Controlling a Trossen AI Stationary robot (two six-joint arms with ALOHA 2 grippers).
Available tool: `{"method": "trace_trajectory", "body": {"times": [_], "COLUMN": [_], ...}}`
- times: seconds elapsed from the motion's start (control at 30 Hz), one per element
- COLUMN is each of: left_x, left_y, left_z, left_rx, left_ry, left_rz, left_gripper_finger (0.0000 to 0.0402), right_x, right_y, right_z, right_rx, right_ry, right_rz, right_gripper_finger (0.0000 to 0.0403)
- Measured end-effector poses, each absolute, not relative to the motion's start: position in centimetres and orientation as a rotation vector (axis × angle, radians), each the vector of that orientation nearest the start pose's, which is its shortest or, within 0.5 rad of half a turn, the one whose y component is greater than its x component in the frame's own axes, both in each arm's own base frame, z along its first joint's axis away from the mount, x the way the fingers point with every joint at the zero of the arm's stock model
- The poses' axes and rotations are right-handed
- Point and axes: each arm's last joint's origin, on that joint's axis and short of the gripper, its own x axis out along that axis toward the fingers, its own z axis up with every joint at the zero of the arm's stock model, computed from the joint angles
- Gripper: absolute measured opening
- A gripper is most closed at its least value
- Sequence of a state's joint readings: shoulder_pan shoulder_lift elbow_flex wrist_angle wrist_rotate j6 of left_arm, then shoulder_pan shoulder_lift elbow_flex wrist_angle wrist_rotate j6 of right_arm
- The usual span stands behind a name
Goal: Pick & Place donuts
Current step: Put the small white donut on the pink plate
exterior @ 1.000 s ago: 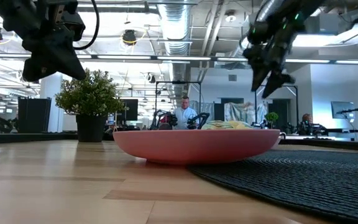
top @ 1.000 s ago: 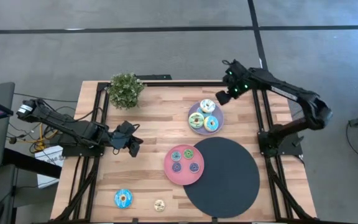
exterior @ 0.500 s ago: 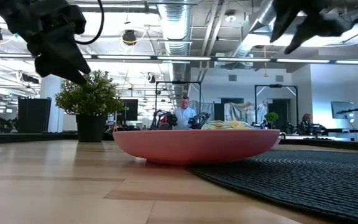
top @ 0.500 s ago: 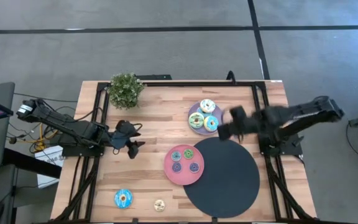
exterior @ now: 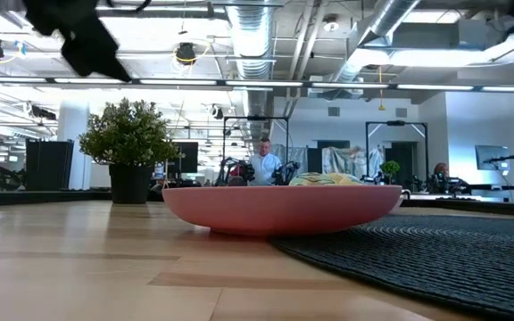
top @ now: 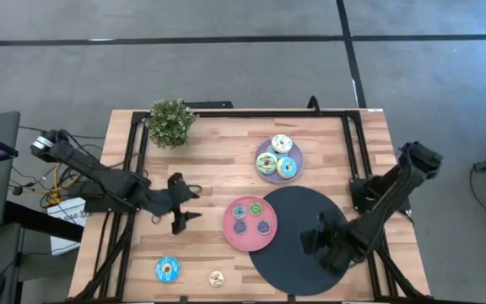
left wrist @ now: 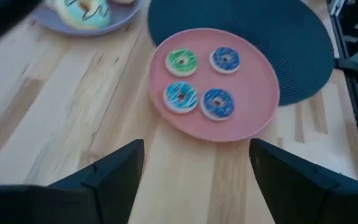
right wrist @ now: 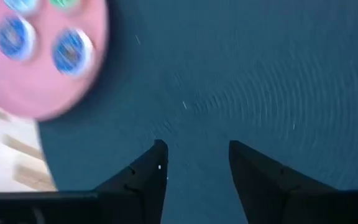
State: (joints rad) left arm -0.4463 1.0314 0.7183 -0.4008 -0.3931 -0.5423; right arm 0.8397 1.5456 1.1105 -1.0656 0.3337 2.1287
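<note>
Several small donuts (left wrist: 197, 81) lie on a pink plate (top: 250, 241) in the middle of the table. Four larger donuts (top: 278, 157) sit on a lilac plate (top: 260, 152) farther back. A blue donut (top: 167, 269) and a small yellow donut (top: 216, 278) lie loose on the wood near the front left. My left gripper (top: 191, 203) hovers open left of the pink plate, pointing at it (left wrist: 197, 162). My right gripper (top: 312, 241) hangs open over the big black disc (top: 310, 224), nothing between its fingers (right wrist: 194, 155).
A potted plant (top: 171, 122) stands at the far left corner. The black disc covers the near right of the table, with the pink plate overlapping its left edge. Bare wood lies between my left gripper and the pink plate. People show in the room behind the table.
My left gripper has opened and drifted a little toward the near edge and the pink plate. My right gripper has swung fast from the far edge beside the lilac plate toward the near edge, ending over the black disc.
</note>
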Motion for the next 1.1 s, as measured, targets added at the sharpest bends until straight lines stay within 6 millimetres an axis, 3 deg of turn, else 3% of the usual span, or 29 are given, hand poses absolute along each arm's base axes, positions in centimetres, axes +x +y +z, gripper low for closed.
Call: {"method": "trace_trajectory", "body": {"times": [0.13,0.27,0.63,0.9,1.1], "left_x": [21.7,24.6,31.9,34.2,34.1], "left_y": [-10.6,-13.5,-22.9,-27.6,-28.4], "left_z": [25.7,25.6,24.2,21.8,20.8], "left_rx": [-0.150,-0.129,-0.240,-0.456,-0.638], "left_ry": [0.723,0.839,1.063,1.171,1.274], "left_rz": [0.128,0.141,0.240,0.328,0.380], "left_gripper_finger": [0.0284,0.0284,0.0284,0.0284,0.0294], "right_x": [17.5,16.4,13.2,11.4,11.2], "right_y": [20.8,20.9,22.7,23.7,23.7], "right_z": [20.4,18.9,18.6,18.6,18.6], "right_rx": [1.014,0.980,0.828,0.761,0.755], "right_ry": [1.010,1.030,1.154,1.183,1.185], "right_rz": [-0.838,-0.812,-0.669,-0.593,-0.585], "right_gripper_finger": [0.0143,0.0124,0.0111,0.0111,0.0111]}}
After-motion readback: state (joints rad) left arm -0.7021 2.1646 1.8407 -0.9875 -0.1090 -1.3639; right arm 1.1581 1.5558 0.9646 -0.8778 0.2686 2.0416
